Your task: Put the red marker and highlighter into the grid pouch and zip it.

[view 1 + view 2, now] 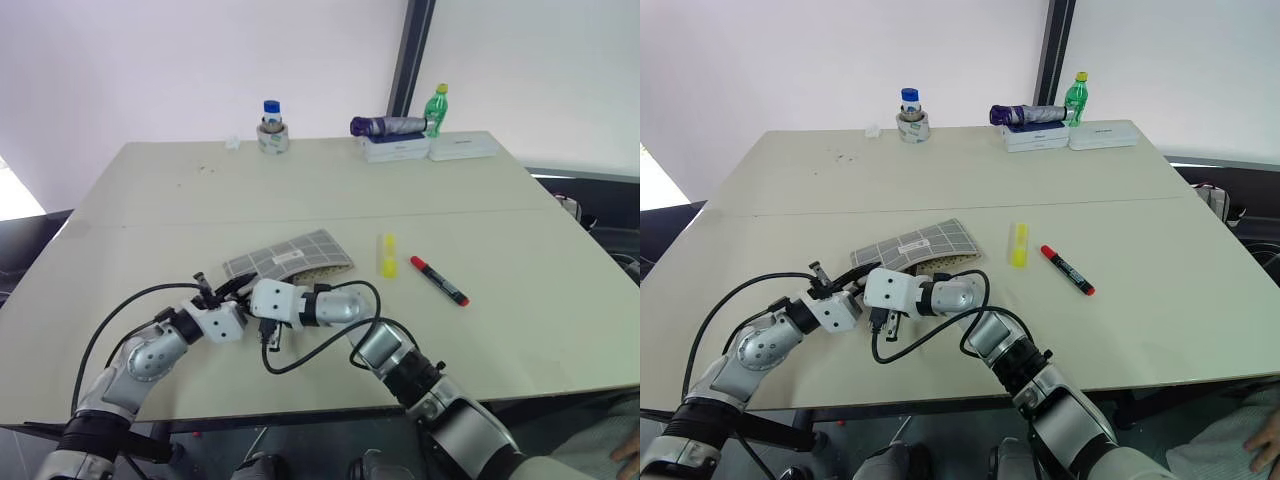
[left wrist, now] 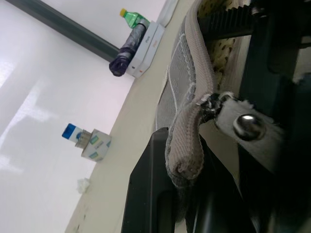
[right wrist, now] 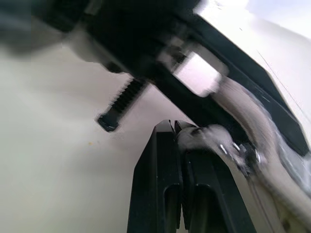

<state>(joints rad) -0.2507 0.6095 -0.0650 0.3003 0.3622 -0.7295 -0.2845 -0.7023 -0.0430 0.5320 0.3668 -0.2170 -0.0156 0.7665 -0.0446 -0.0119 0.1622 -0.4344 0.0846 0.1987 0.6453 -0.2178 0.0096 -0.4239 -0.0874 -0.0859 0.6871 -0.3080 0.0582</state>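
Where the table [image 1: 520,330] runs toward its right and near edges, its pale top lies bare, and a wide bare band also separates the middle of the top from the things ranged along the far edge: a blue-capped jar [image 1: 272,128], a green bottle [image 1: 436,108], a folded purple umbrella [image 1: 388,126] and the white boxes [image 1: 430,148] under it. The grid pouch [image 1: 300,255] is near the middle of the table, its open mouth along the near side and its near-left end held up. Both arms meet at that end. The left pincer [image 1: 218,291] is clamped on the pouch's grey fabric edge, which in the left wrist view folds between the black fingers [image 2: 150,194] beside a metal snap. The right pincer [image 3: 181,141] comes in from the right, its fingers pressed together on a small pale piece at the zipper end; what exactly it pinches is too blurred to name. The highlighter [image 1: 388,254] lies on the table just to the right of the pouch, apart from it. The red marker [image 1: 438,280] lies slanted farther right, near the highlighter but not touching, well clear of both pincers.
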